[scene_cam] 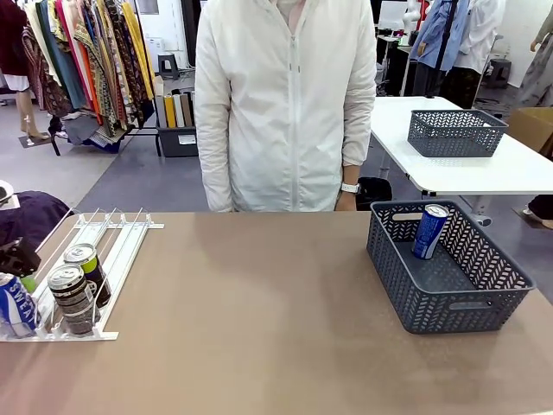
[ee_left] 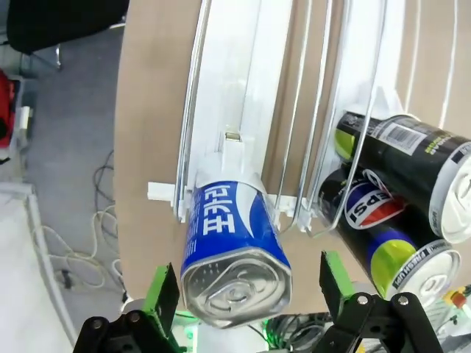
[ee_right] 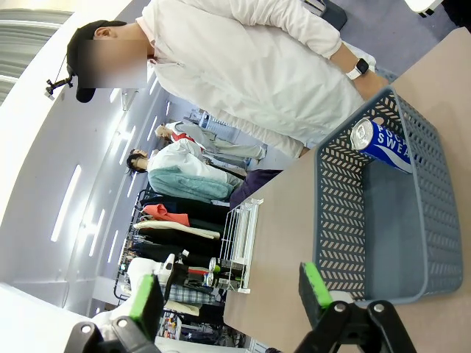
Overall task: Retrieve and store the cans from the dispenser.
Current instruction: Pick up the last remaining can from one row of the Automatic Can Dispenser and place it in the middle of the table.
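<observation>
- The white dispenser lay on the left side of the brown tabletop.
- A blue can sat at the low end of the dispenser's outside lane, against the white stopper.
- The left claw was spread wide, with one green pad on each side of that blue can. It was not pinching it.
- Two dark cans sat in the next lanes, a Pepsi can and a black can just beside it.
- A grey basket stood on the right side of the tabletop, well apart from the dispenser.
- Another blue can, the basket can, was inside the basket, tilted against the far wall.
- The right claw was up in the air near the basket, spread open, with nothing between its pads.
- A person in a white jacket stood at the far side with arms down.
</observation>
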